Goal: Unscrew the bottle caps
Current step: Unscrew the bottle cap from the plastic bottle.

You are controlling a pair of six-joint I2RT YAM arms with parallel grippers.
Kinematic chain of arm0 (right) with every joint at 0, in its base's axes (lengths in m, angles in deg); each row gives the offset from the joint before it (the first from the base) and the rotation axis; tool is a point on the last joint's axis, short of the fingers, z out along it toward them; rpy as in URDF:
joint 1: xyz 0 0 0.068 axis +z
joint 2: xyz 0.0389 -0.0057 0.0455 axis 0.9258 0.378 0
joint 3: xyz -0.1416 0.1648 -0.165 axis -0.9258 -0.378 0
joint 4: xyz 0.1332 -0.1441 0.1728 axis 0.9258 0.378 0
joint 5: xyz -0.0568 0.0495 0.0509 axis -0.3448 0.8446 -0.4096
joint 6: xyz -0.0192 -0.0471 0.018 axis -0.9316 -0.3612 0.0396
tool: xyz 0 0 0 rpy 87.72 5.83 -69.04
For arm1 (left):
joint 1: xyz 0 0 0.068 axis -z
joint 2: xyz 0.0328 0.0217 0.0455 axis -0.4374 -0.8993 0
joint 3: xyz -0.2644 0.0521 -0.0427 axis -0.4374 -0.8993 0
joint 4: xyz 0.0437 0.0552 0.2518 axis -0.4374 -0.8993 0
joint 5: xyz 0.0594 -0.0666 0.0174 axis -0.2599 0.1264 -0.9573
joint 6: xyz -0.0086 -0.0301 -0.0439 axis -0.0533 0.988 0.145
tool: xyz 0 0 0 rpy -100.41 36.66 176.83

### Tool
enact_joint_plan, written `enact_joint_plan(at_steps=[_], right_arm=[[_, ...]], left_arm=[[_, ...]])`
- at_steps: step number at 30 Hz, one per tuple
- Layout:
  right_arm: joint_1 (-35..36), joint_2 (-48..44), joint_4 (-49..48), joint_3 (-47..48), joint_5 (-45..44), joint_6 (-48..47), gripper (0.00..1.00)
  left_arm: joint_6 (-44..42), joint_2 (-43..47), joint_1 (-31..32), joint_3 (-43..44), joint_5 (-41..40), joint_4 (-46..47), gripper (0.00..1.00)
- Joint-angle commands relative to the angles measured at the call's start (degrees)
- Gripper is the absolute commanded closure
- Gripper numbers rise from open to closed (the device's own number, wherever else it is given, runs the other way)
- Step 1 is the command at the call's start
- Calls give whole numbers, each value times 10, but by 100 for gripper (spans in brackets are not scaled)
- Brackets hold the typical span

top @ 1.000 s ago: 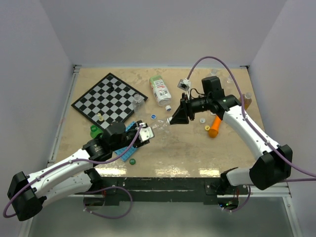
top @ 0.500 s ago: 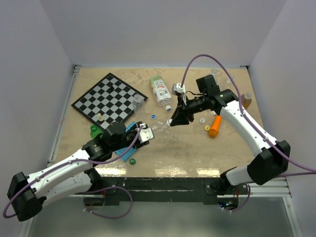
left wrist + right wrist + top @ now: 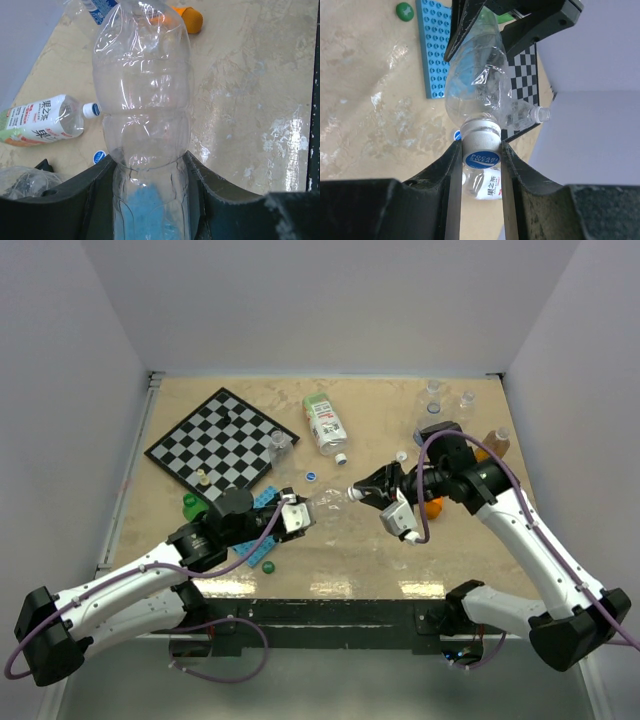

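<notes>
A white cap (image 3: 481,146), blue-printed, sits on the neck of the clear bottle (image 3: 477,95). A loose blue cap (image 3: 311,477) lies at its ten o'clock.

top: overhead, far | 2 wrists: close, opposed (sharing clear bottle (image 3: 142,100))

left gripper (image 3: 302,509) is gripping clear bottle (image 3: 326,501) | right gripper (image 3: 363,490) is pinching bottle cap (image 3: 353,492) | bottle is spanning between them

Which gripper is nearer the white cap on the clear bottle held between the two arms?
Right. The right gripper is shut on the white cap itself. The left gripper grips the clear bottle around its body, toward the end away from the cap.
</notes>
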Motion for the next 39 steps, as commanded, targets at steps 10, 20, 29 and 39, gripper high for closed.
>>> enact_joint_plan(at_steps=[10, 20, 29, 39], right_arm=[[-9, -14, 14, -30, -6, -105, 100], [-11, -17, -10, -34, -4, -52, 99], [-15, -27, -31, -30, 3, 38, 44], [-27, -70, -65, -46, -44, 177, 2]], left_arm=[[8, 4, -12, 1, -33, -26, 99], [9, 6, -12, 1, -32, -28, 99], [9, 7, -12, 1, -32, -28, 99], [8, 8, -12, 1, -32, -27, 99]])
